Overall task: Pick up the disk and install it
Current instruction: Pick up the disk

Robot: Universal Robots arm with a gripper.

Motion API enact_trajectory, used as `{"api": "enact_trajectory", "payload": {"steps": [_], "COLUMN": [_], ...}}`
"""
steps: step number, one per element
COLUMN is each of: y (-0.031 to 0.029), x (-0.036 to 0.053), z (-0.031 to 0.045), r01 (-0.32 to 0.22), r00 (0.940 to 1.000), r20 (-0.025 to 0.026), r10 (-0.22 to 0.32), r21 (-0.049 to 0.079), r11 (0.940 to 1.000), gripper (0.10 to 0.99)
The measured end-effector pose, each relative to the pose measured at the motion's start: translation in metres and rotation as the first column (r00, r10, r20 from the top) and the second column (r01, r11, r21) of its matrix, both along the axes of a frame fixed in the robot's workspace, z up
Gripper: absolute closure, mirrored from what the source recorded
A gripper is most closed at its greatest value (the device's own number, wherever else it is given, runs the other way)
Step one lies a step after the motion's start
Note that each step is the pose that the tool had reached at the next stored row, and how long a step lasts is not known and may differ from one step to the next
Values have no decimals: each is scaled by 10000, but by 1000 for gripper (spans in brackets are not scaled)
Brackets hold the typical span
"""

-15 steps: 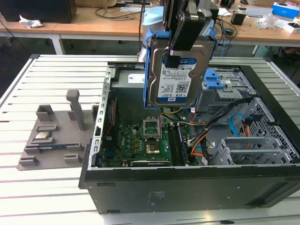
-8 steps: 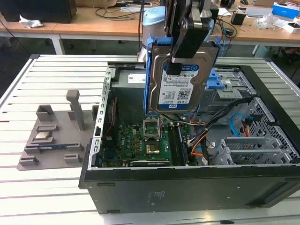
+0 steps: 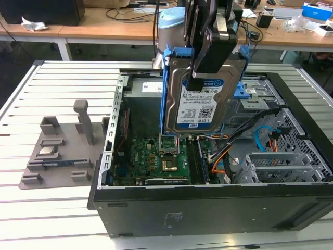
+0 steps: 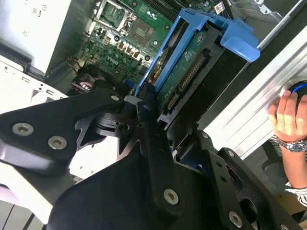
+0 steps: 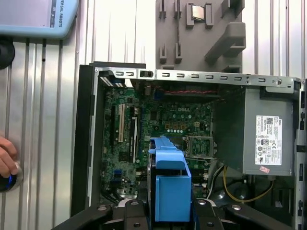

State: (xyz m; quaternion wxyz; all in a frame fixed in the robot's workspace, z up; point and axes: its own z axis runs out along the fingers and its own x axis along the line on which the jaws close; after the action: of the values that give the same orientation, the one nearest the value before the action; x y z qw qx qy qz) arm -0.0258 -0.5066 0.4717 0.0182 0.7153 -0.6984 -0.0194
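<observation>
The disk (image 3: 200,104) hangs upright above the open computer case (image 3: 208,205), over the motherboard (image 3: 161,156). It is silver-grey with a blue-and-white label and blue rails along its edges. My gripper (image 3: 205,65) comes down from above and is shut on the disk's upper part. In the second wrist view the black fingers (image 4: 153,139) clamp the disk (image 4: 189,64) edge-on, its connector side showing. In the first wrist view the disk's blue rail (image 5: 170,189) sits between the gripper's arms, above the motherboard (image 5: 158,129).
A grey fixture (image 3: 62,151) with a small square chip (image 3: 48,152) lies on the slatted table at the exterior view's left. A grey power supply box (image 5: 268,143) sits inside the case. Drive cages (image 3: 281,161) and cables fill the case's right. A person's hand (image 4: 288,115) rests nearby.
</observation>
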Motion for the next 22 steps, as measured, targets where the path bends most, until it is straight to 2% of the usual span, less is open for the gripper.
{"api": "enact_trajectory", "payload": {"steps": [22], "y": [-482], "x": [-1], "z": [-21], "r01": [1], "r00": [10000], "r20": [0], "r10": [-1], "r21": [0], "r11": [10000], "gripper": [718]}}
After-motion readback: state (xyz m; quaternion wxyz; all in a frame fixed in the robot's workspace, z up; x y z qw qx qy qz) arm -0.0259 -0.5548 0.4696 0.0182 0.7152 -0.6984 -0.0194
